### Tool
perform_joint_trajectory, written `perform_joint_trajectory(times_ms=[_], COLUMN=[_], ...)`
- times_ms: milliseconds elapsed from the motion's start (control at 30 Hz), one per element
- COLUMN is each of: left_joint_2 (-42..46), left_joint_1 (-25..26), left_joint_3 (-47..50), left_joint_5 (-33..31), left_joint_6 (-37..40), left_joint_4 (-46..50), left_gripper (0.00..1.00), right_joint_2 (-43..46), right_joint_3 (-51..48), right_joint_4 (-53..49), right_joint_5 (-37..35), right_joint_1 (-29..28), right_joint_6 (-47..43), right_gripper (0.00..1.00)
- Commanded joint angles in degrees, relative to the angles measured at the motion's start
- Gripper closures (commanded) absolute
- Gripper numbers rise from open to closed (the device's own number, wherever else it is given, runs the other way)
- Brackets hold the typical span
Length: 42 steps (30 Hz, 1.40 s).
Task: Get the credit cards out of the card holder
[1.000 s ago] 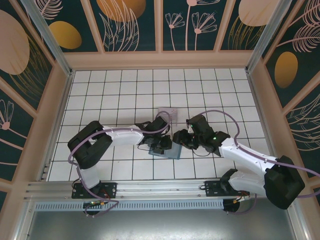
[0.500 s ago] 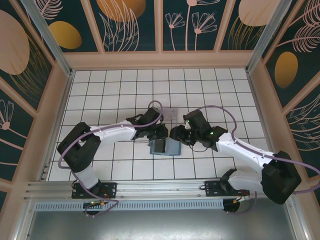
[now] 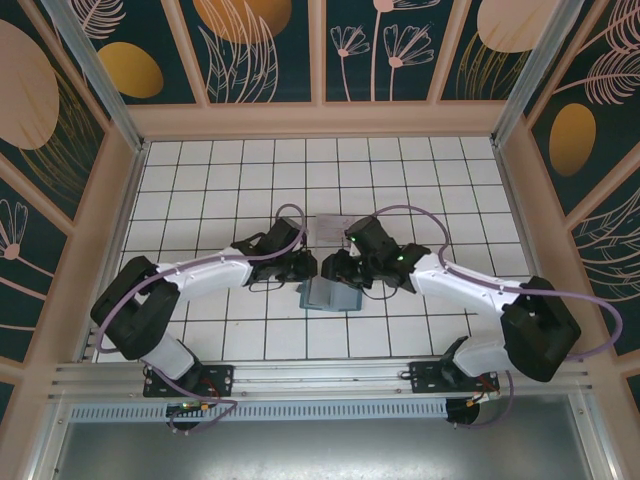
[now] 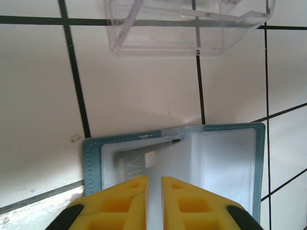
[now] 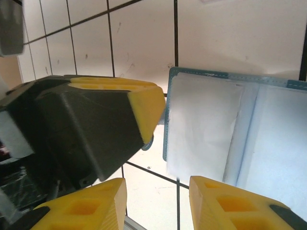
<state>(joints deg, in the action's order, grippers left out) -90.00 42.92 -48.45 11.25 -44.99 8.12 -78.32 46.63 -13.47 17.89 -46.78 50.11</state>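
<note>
Card holder (image 4: pixel 230 158) open, clear box (image 4: pixel 192 24) beyond

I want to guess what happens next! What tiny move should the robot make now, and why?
Probably the open right gripper should ease onto the grey plastic card tucked in the slate-blue leather-like card holder, which the left gripper seems to be moving away from.

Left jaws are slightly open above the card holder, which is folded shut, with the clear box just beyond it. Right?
No. The card holder is spread open, not folded shut; the left wrist view shows its inner pockets. The left gripper has its jaws slightly open above it, and the clear box sits just beyond it.
</note>
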Motion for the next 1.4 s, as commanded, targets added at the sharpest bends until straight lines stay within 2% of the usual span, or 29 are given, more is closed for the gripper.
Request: perform_joint_trajectory(times_ms=[0,233,400,567,700,900,1200,1367], left_joint_2=[2.3,2.0,3.3,5.8,8.8,13.5,15.0,14.7], left_joint_1=[-0.6,-0.8,-0.7,-2.0,-5.5,-9.4,-10.5,-10.6], left_joint_3=[2.0,2.2,3.9,7.7,11.8,15.5,17.0,17.0], left_joint_5=[-1.8,1.4,-4.5,-4.2,-1.9,-2.1,-2.0,-1.8], left_joint_6=[1.4,1.5,2.6,1.7,1.0,2.1,3.3,3.8], left_joint_4=[1.2,0.1,5.2,3.9,1.4,1.8,1.6,1.3], left_gripper=[0.83,0.83,0.83,0.82,0.82,0.81,0.81,0.81], right_joint_2=[-2.5,-5.0,-6.1,-12.4,-18.7,-26.9,-32.5,-34.4], right_joint_3=[2.3,4.0,4.5,11.5,17.6,26.7,32.0,32.8], right_joint_4=[0.8,-1.0,-3.8,-11.7,-16.5,-24.6,-30.7,-31.3], right_joint_5=[-0.2,-1.8,-3.4,-8.4,-10.9,-16.8,-21.5,-21.7], right_joint_1=[-1.0,-1.8,-2.3,-5.1,-7.2,-9.9,-11.0,-11.3], right_joint_6=[1.1,0.9,-0.1,-3.9,-5.7,-6.2,-5.9,-5.9], right_gripper=[0.6,0.61,0.61,0.61,0.62,0.62,0.62,0.62])
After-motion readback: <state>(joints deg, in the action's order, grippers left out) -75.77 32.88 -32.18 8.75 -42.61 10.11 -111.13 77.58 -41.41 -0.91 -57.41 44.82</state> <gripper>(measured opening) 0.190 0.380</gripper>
